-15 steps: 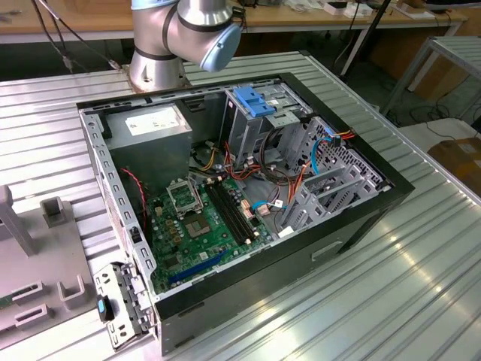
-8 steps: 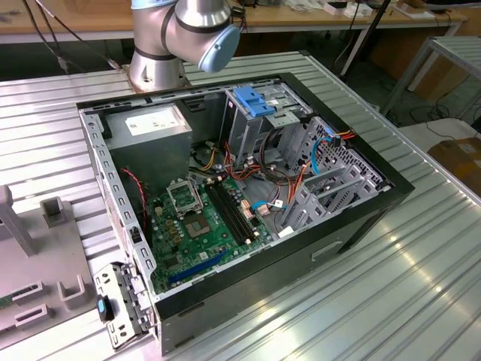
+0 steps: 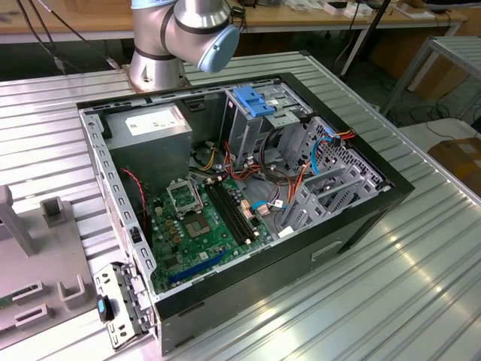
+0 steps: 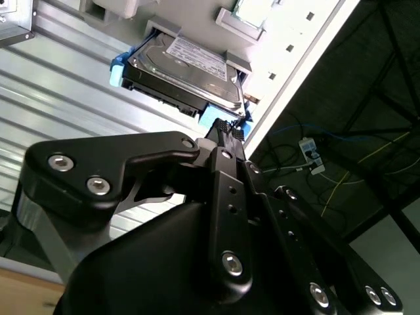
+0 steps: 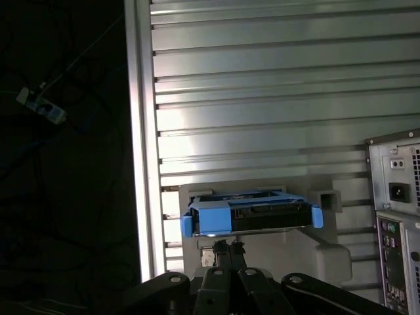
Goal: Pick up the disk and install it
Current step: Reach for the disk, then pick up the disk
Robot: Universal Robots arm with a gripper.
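1. black pincer (image 4: 226, 131) links crowd the foreground in both wrist views; its tips are pressed together, holding nothing.
2. straight ahead, just past the tips, sits the disk (image 4: 187, 65), seated in a pale grey holder (image 5: 328, 259) on the ribbed tabletop (image 5: 262, 98), near the tabletop's edge.
3. the disk turns a thin edge toward the pincer, and that edge runs crosswise to the pincer's reach; the carrier's blue tab (image 4: 215, 121) is the part nearest the tips.
4. whether tips and tab touch is masked by the pincer itself; perhaps a sliver apart.
5. in the exterior view the open computer case (image 3: 248, 188) lies on its side, with the arm (image 3: 180, 34) just beyond its far wall.
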